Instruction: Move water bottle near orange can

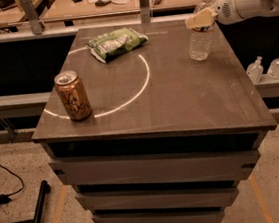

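The water bottle (201, 40) stands upright at the far right of the table (178, 94), clear and ribbed with a white cap. The gripper (200, 19) comes in from the right on a white arm and sits at the bottle's upper part, in front of its neck. The orange can (73, 95) stands upright near the front left corner, orange-brown with dark markings and a silver top. Bottle and can are far apart, across the table from each other.
A green-and-white snack bag (116, 42) lies at the far middle-left of the table. A bright ring of light curves across the tabletop. Two small bottles (268, 67) stand on a ledge to the right. A workbench with clutter runs behind.
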Robot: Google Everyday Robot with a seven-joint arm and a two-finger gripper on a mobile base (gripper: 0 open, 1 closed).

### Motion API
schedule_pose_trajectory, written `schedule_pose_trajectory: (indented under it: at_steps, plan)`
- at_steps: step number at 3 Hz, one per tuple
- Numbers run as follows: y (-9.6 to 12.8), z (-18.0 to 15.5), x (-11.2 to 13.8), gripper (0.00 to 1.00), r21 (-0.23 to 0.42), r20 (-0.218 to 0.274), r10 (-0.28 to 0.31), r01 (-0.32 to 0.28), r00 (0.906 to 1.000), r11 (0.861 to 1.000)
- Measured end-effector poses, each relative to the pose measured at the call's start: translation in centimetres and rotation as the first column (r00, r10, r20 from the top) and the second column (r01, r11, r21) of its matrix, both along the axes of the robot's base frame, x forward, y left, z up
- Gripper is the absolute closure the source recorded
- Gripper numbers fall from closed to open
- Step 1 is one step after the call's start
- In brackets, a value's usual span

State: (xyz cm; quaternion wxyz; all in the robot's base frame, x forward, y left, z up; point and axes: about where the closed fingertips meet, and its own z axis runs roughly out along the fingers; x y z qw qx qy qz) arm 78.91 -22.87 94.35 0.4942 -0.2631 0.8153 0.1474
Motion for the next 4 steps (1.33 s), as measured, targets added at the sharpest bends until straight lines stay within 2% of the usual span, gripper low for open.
schedule_pose_trajectory:
  at_steps: [1,2,3,4]
  plan:
    - [1.4,0.9,-2.2,1.0,-0.009,-0.027,0.062,-0.063,0.9977,0.998]
    - [7.2,2.9,-6.0,1.0,0.046,-0.012,0.227,-0.227,0.9737,0.973]
    - [7.3,2.9,-6.0,1.0,0.046,-0.012,0.228,-0.227,0.9737,0.973]
    - [8.5,2.5,-6.2,1.0,0.061,0.004,0.277,-0.277,0.9609,0.959]
